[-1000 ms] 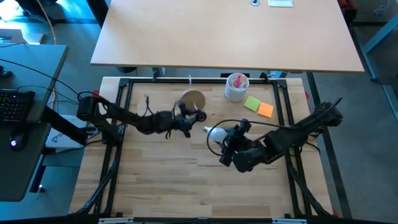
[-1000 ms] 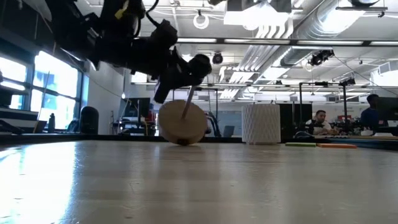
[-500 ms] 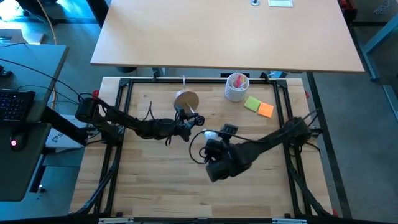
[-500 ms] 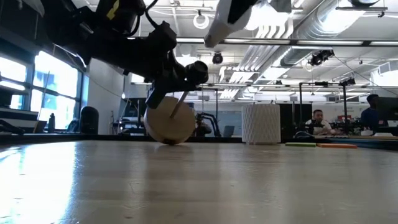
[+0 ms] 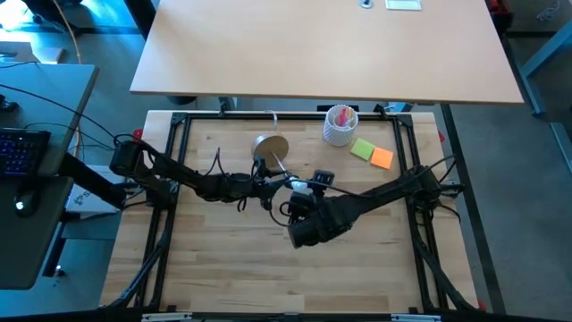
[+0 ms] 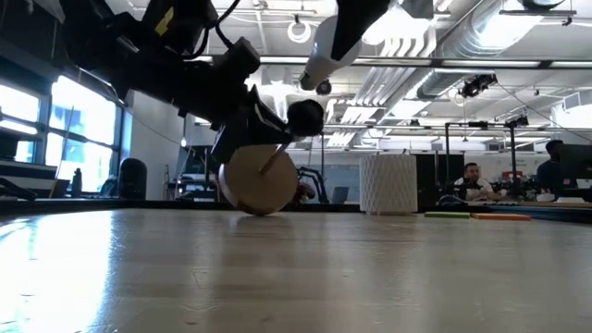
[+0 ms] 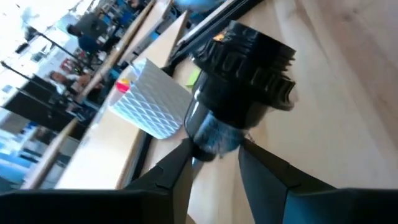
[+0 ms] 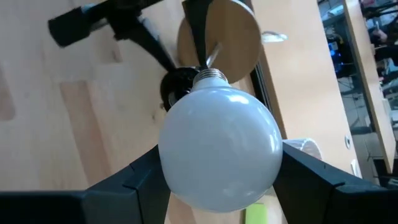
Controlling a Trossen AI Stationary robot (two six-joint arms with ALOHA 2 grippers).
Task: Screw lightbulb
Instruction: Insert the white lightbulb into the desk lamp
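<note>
High view: left end effector [image 5: 265, 183] and right end effector [image 5: 302, 190] meet mid-counter [image 5: 223, 268], the lamp stand [image 5: 272, 148] just beyond them; white cup [image 5: 340, 124] and sticky notes [image 5: 374, 153] far right.
Low view: the stand's wooden disc [image 6: 259, 180] is tipped on edge on the counter, black socket [image 6: 304, 116] raised; the cup stands to its right.
Left wrist view: left fingers [image 7: 168, 177] clamped on the stand's neck just below the socket [image 7: 245, 74].
Right wrist view: lightbulb [image 8: 219, 152] clamped between the right fingers [image 8: 127, 180], its metal base pointing at the socket [image 8: 180, 84], just short of it.
</note>
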